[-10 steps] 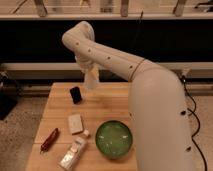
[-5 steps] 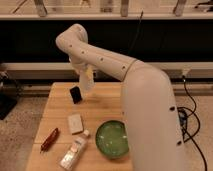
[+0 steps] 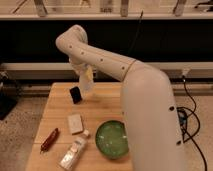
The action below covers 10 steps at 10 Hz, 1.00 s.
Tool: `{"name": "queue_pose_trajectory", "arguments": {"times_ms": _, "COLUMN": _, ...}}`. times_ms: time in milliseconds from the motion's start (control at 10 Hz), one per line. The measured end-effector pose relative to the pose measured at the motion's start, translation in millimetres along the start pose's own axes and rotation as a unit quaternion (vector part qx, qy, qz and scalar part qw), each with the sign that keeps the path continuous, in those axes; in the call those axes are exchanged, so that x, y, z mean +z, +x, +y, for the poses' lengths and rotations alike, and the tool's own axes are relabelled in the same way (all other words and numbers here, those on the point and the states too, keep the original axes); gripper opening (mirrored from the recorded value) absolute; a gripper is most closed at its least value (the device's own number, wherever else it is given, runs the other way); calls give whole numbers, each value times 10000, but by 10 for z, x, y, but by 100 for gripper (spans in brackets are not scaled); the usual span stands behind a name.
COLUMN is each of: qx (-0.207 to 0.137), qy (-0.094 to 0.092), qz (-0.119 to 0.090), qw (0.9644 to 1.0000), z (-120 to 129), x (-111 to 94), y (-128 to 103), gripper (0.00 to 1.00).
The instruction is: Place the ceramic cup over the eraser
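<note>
Right now the gripper [image 3: 85,79] hangs over the back of the wooden table [image 3: 107,102], its fingers clamped together on what looks like the ceramic cup [image 3: 88,81], a pale tapered shape held in the air. The eraser [image 3: 75,94], a small black block standing upright, sits just below and to the left of it, near the table's far left corner, and the cup is not over it.

What worries me is the fit. The eraser looks about as big as the cup, so if the cup comes down a little off centre, its rim could catch the top of the block and tip it over or shove it toward the edge. I also cannot tell which way the cup's mouth faces; if it is not pointing down, it will never cover anything. A release from too high could make the cup bounce or roll.

The arm reaches in from the right, its thick white forearm rising across the table to a high elbow at the back, then bending sharply down so the wrist points at the tabletop.

Nearer the front lie a whitish flat block [image 3: 75,123], a green bowl [image 3: 112,139], a clear bottle [image 3: 73,152] on its side and a reddish object [image 3: 49,140], all well apart from the eraser.
</note>
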Motion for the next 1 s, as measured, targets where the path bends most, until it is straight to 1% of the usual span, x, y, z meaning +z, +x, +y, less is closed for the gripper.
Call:
{"name": "queue_pose_trajectory", "arguments": {"times_ms": 200, "qx": -27, "qy": 44, "qz": -1, "qw": 10000, "z": -50, "x": -46, "y": 11, "gripper": 1}}
{"name": "queue_pose_trajectory", "arguments": {"times_ms": 500, "qx": -209, "qy": 121, "qz": -78, "qw": 9997, "z": -189, "x": -58, "y": -55, "gripper": 1}}
{"name": "queue_pose_trajectory", "arguments": {"times_ms": 700, "qx": -377, "qy": 197, "qz": -178, "qw": 9989, "z": -338, "x": -50, "y": -172, "gripper": 1}}
{"name": "queue_pose_trajectory", "arguments": {"times_ms": 1000, "qx": -569, "qy": 273, "qz": -290, "qw": 9976, "z": -449, "x": -37, "y": -279, "gripper": 1}}
